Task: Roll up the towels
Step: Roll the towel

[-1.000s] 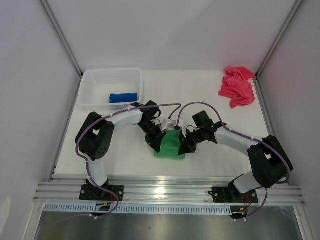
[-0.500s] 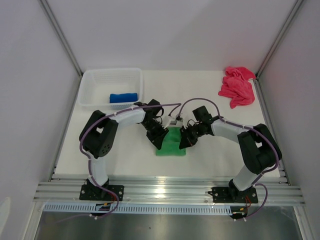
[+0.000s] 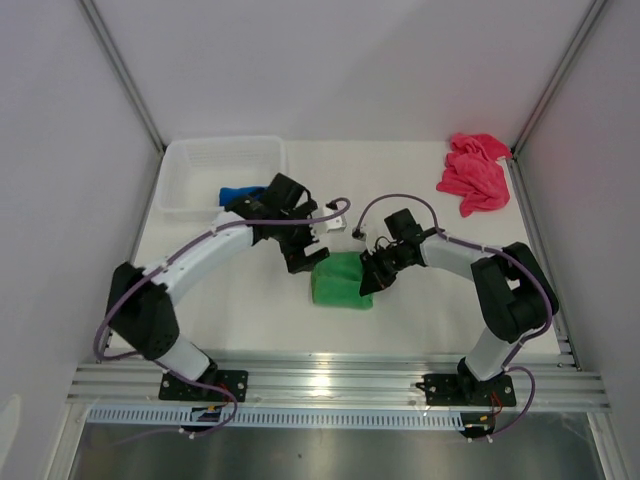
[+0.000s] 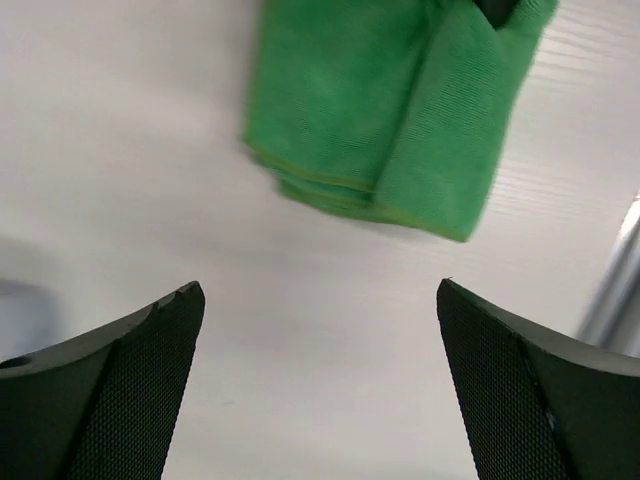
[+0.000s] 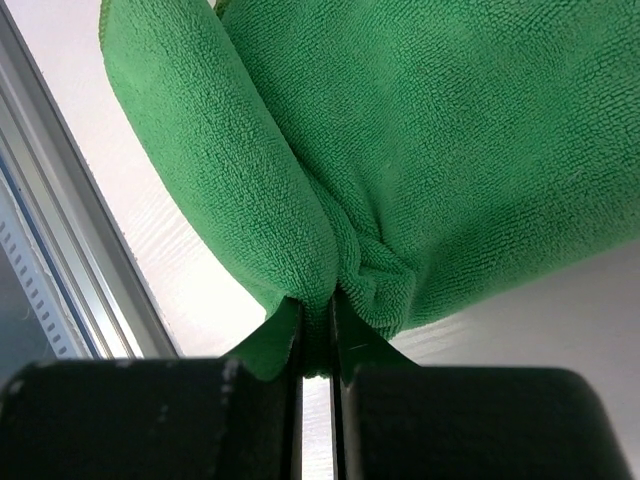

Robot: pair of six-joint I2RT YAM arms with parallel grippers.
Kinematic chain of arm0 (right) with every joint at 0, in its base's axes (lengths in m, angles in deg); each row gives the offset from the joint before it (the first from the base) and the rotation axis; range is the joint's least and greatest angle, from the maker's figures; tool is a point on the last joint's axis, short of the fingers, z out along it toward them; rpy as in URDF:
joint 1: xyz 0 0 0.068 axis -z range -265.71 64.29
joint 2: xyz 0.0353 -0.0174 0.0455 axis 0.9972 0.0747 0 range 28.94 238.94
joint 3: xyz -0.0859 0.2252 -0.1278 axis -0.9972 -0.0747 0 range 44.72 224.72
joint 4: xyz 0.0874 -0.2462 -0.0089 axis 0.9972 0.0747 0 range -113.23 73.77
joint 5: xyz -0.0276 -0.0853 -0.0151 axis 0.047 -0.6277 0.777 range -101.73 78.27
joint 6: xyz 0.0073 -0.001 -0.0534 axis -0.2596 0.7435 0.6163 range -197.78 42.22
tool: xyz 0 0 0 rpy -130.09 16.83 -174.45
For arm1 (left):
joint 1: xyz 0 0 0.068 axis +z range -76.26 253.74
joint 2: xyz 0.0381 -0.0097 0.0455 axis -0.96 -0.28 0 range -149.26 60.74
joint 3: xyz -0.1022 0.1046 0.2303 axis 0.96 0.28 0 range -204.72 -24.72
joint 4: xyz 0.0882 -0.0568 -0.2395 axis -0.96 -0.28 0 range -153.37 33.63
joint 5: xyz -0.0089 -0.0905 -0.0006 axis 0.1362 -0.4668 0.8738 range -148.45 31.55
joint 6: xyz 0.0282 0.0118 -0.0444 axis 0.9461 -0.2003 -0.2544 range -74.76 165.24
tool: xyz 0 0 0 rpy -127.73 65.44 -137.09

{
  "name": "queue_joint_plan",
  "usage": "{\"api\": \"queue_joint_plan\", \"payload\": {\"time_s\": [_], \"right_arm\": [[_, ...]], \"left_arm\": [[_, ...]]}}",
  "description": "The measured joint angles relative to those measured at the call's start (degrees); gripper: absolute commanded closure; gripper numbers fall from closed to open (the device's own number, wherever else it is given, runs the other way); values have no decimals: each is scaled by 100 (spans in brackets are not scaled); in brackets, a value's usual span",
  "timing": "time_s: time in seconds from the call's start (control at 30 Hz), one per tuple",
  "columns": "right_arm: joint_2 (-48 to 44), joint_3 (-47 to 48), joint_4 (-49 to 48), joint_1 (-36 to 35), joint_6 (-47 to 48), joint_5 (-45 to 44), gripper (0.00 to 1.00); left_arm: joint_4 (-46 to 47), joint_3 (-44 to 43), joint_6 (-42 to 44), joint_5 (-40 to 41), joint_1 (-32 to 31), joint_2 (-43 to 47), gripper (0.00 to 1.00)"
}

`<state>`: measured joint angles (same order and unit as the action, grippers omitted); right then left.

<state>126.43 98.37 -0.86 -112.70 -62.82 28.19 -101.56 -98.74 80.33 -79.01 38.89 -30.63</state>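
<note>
The green towel [image 3: 340,280] lies folded into a thick bundle in the middle of the table. My right gripper [image 3: 368,281] is shut on its right edge; in the right wrist view the fingertips [image 5: 318,310] pinch a fold of green towel [image 5: 430,150]. My left gripper [image 3: 301,256] hovers open just left of the towel and behind it, touching nothing. In the left wrist view the green towel [image 4: 390,110] lies ahead of the wide-apart fingers [image 4: 320,286]. The blue towel [image 3: 234,193] sits rolled in the white basket, partly hidden by the left arm. The pink towel [image 3: 472,172] lies crumpled at the back right.
The white plastic basket [image 3: 200,160] stands at the back left, close to the left arm's wrist. A metal rail [image 3: 340,380] runs along the near table edge. White walls close in both sides and the back.
My left gripper has opened, let go of the green towel and pulled back toward the basket. The right gripper has stayed shut on the towel's right edge.
</note>
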Motion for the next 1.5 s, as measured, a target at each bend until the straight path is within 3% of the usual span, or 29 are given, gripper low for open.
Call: {"api": "queue_joint_plan", "payload": {"time_s": [0.13, 0.27, 0.33, 0.43, 0.53, 0.73, 0.8, 1.1, 1.5], "right_arm": [[37, 39, 26, 0, 0, -2, 100], [37, 46, 35, 0, 2, -13, 100], [37, 48, 44, 0, 2, -24, 100], [39, 50, 50, 0, 2, -44, 100], [46, 61, 61, 0, 4, -46, 100], [70, 81, 92, 0, 4, -48, 100], [109, 120, 127, 0, 4, -46, 100], [136, 136, 144, 2, 2, -42, 100], [142, 144, 160, 4, 4, -42, 100]], "left_arm": [[98, -498, 1126, 398, 0, 1025, 1], [1534, -662, 793, 743, 2, 1878, 1], [1906, -791, 404, 566, 42, 2015, 21], [1836, -1047, 396, -271, 37, 1836, 29], [1818, -411, 667, -531, -374, 1657, 35], [2555, 2822, 1982, 164, -1799, 1405, 31], [2640, 3106, 2188, 251, -1926, 1296, 31], [3718, 3171, 2444, 706, -2142, 951, 31], [3692, 3169, 2194, 1056, -2142, 592, 33]]}}
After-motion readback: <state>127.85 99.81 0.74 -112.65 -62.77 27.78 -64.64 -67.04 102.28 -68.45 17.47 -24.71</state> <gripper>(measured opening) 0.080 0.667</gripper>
